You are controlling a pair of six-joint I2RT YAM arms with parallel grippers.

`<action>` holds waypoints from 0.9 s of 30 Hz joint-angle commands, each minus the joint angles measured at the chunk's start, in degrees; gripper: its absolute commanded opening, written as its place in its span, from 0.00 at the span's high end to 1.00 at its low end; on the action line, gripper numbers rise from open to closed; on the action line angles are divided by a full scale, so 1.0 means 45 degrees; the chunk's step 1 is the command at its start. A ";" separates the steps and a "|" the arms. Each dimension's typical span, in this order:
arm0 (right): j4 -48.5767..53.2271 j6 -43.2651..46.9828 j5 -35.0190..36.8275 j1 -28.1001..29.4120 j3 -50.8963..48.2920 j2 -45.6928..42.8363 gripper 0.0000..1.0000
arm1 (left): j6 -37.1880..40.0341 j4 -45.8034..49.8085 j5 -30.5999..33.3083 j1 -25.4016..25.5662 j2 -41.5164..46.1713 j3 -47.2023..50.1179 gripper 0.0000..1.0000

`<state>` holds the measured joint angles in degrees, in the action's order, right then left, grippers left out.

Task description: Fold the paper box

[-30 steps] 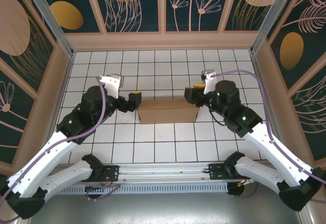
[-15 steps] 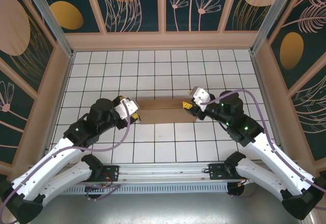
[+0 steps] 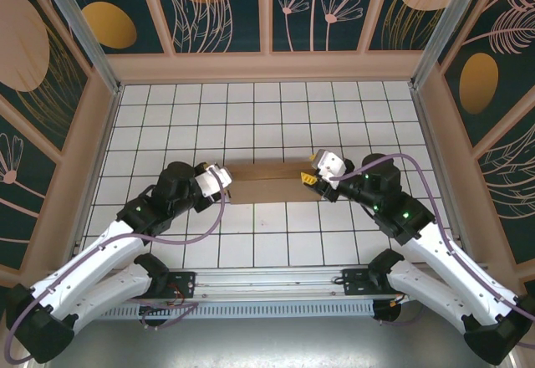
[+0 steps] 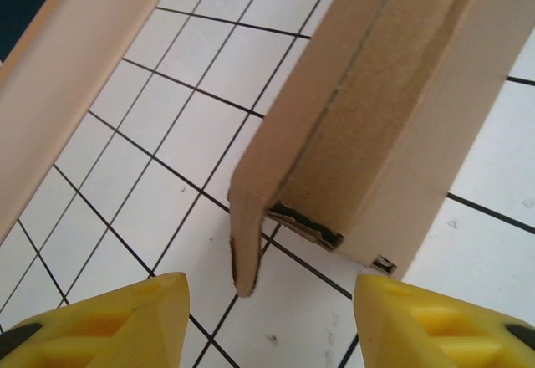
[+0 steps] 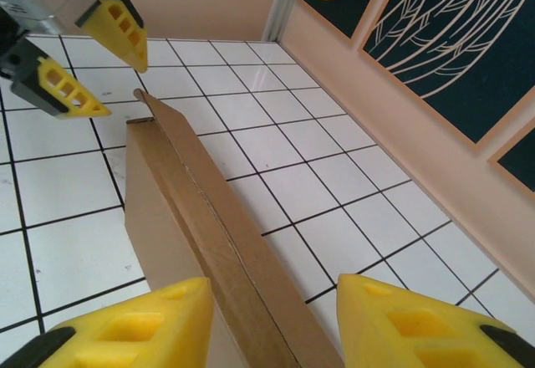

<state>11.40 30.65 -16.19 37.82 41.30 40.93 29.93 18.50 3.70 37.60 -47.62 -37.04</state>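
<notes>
Left gripper [image 4: 267, 293]: jaws part open just short of the paper box's [image 3: 266, 182] left end, touching nothing. Right gripper [image 5: 274, 293]: jaws apart, above the box's right end, not clamped.

White tiled table [image 3: 251, 242]; brown paper box [image 3: 266, 184] resting mid-table, long side running left-right.
</notes>
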 commanded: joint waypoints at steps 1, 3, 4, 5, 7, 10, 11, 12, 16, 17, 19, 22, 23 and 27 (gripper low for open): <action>-0.0177 -0.0424 -0.0407 0.0027 -0.0095 -0.0250 0.57 | -0.0155 -0.0863 0.0021 -0.0070 -0.0240 -0.0051 0.48; -0.0126 -0.0425 -0.0354 0.0030 -0.0081 -0.0262 0.57 | -0.0192 -0.0998 -0.0039 -0.0074 -0.0406 -0.0088 0.50; -0.0078 -0.0425 -0.0284 0.0028 -0.0049 -0.0272 0.57 | -0.0206 -0.1016 -0.0094 -0.0075 -0.0509 -0.0109 0.51; 0.0005 -0.0428 -0.0206 0.0027 -0.0031 -0.0296 0.58 | -0.0215 -0.1026 -0.0159 -0.0075 -0.0592 -0.0141 0.52; 0.0136 -0.0399 0.0001 0.0014 0.0038 -0.0363 0.58 | -0.0206 -0.1074 -0.0151 -0.0075 -0.0734 -0.0127 0.55; 0.0548 -0.0299 0.0271 0.0013 0.0197 -0.0428 0.60 | -0.0202 -0.1280 -0.0063 -0.0074 -0.0835 -0.0072 0.61; 0.0709 -0.0256 0.0329 0.0013 0.0277 -0.0418 0.61 | -0.0224 -0.1397 0.0046 -0.0075 -0.0859 -0.0055 0.62; 0.0853 -0.0250 0.0371 0.0012 0.0342 -0.0401 0.61 | -0.0253 -0.1462 0.0088 -0.0068 -0.0881 -0.0061 0.64; 0.1299 -0.0270 0.0408 0.0012 0.0527 -0.0412 0.64 | -0.0294 -0.1567 0.0082 -0.0095 -0.0976 -0.0072 0.68; 0.1376 -0.0269 0.0431 -0.0005 0.0558 -0.0406 0.64 | -0.0304 -0.1611 0.0074 -0.0085 -0.0980 -0.0070 0.69; 0.1603 -0.0197 0.0581 -0.0017 0.0652 -0.0418 0.65 | -0.0324 -0.1650 -0.0013 -0.0096 -0.0996 -0.0109 0.71; 0.1945 0.0040 0.1285 -0.0147 0.0777 -0.0440 0.68 | -0.0324 -0.1546 -0.0058 -0.0095 -0.1107 -0.0289 0.77; 0.2105 0.0226 0.1534 -0.0215 0.0836 -0.0443 0.69 | -0.0314 -0.1488 -0.0137 -0.0097 -0.1153 -0.0343 0.80; 0.3007 0.1770 0.2740 -0.0383 0.1160 -0.0182 0.73 | -0.0343 -0.1248 -0.0368 -0.0095 -0.1386 -0.0631 0.91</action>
<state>21.28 33.01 -9.17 36.67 43.81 39.83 28.84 13.06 3.49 37.47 -53.32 -37.50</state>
